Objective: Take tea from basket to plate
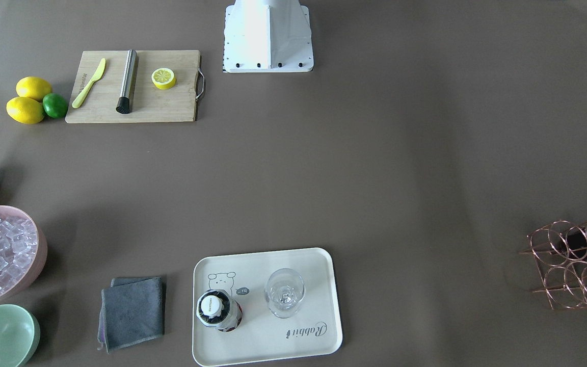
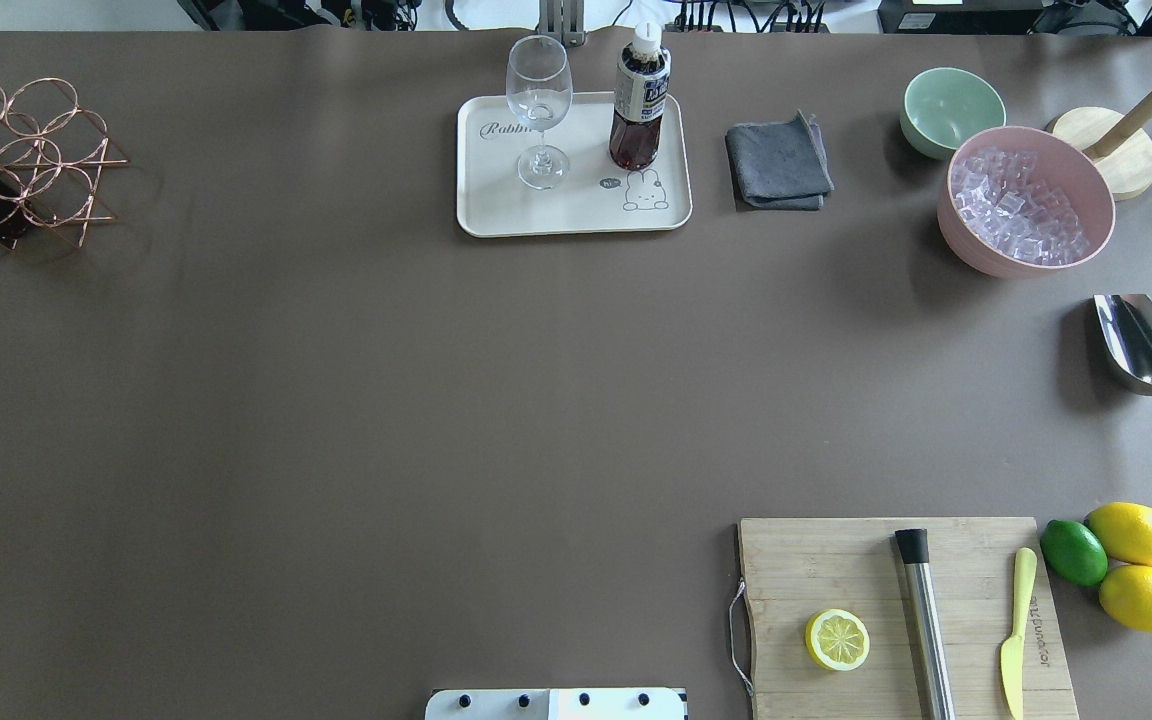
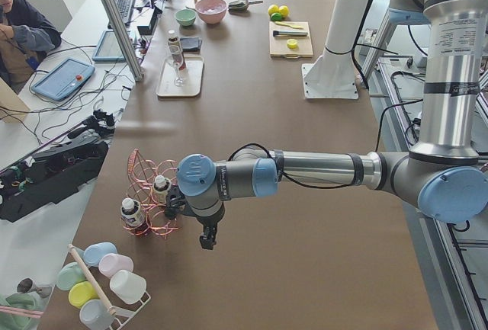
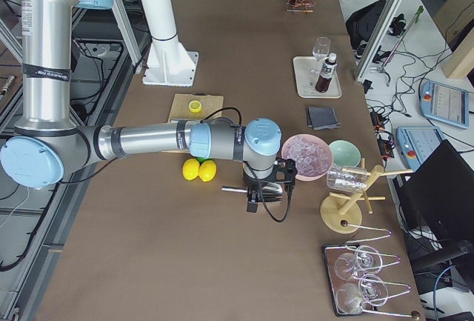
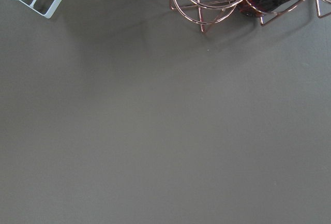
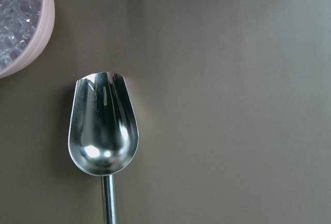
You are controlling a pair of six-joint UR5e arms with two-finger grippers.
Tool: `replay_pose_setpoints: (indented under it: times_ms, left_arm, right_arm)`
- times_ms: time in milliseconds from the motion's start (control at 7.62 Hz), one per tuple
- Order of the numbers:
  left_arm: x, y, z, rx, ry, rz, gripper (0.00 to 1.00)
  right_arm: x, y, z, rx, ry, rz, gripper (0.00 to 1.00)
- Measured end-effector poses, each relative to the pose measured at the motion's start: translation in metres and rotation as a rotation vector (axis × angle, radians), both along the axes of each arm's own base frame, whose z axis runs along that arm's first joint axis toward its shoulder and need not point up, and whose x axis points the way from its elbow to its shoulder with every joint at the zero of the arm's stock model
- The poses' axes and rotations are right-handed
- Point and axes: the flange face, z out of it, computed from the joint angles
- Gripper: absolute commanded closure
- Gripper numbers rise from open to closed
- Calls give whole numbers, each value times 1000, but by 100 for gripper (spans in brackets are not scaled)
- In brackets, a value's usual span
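Beside the basket (image 3: 146,171), left arm (image 3: 316,168) outstretched.

Basket (image 2: 21,150) sits at the worktop's far left corner, plate (image 2: 576,205) midway along the far edge with a tea bottle (image 2: 639,100) on it right of the wine glass (image 2: 539,110), cutting board (image 2: 796,570) by the near right corner.

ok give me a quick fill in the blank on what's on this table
1. On the plate, the tea bottle stands beside a clear stemmed ___.
2. The pink bowl holds ___ cubes.
3. Next to the two lemons lies one green ___.
4. The half lemon lies on the wooden cutting ___.
Missing: glass; ice; lime; board.
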Motion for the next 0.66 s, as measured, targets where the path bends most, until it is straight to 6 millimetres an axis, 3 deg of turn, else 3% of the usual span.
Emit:
replay_pose_setpoints:
  times_ms: [657]
  left_arm:
    - [-1, 6, 5, -10, 5, -3, 2]
  right_arm:
    - [11, 2, 0, -1, -5, 25, 0]
